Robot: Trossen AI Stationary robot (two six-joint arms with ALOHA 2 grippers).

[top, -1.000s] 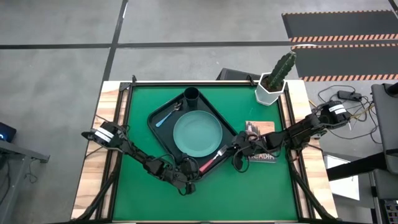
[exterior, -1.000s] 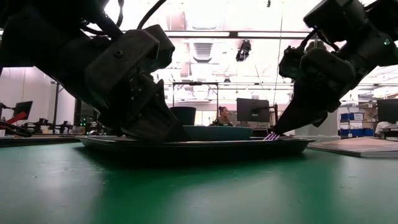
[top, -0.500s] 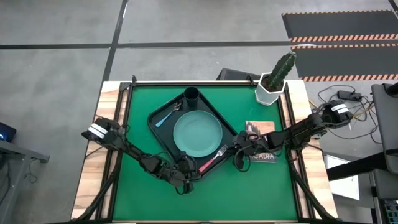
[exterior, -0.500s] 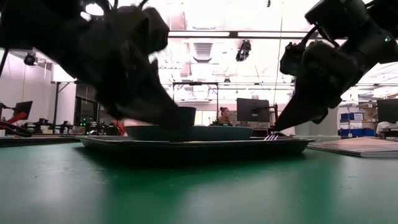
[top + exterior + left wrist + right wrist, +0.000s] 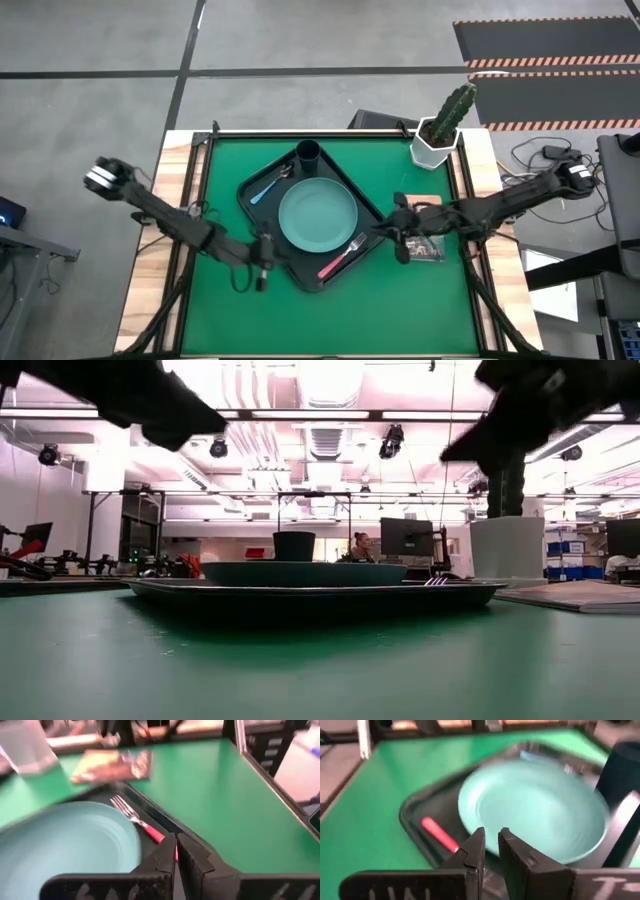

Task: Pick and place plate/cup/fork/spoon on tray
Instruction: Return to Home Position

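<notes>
The dark tray [image 5: 262, 215] lies at the table's middle, turned cornerwise. On it rest the teal plate [image 5: 318, 213], the dark cup [image 5: 308, 153] at its far corner, the blue-handled spoon [image 5: 270, 185] and the red-handled fork [image 5: 340, 257] by its near right rim. My left gripper [image 5: 265, 262] hovers shut and empty off the tray's near left rim. My right gripper [image 5: 394, 239] hovers shut and empty off the tray's right corner. The fork also shows in the left wrist view [image 5: 135, 817] and in the right wrist view [image 5: 439, 834].
A small picture book [image 5: 420, 225] lies on the mat right of the tray, under my right arm. A white pot with a cactus [image 5: 435, 148] stands at the far right corner. Bare green mat stretches along the near edge and the left side.
Both grippers have risen from tray height and drawn back from the tray, the left toward the table's left edge, the right toward its right edge. The fork lies free on the tray beside the plate.
</notes>
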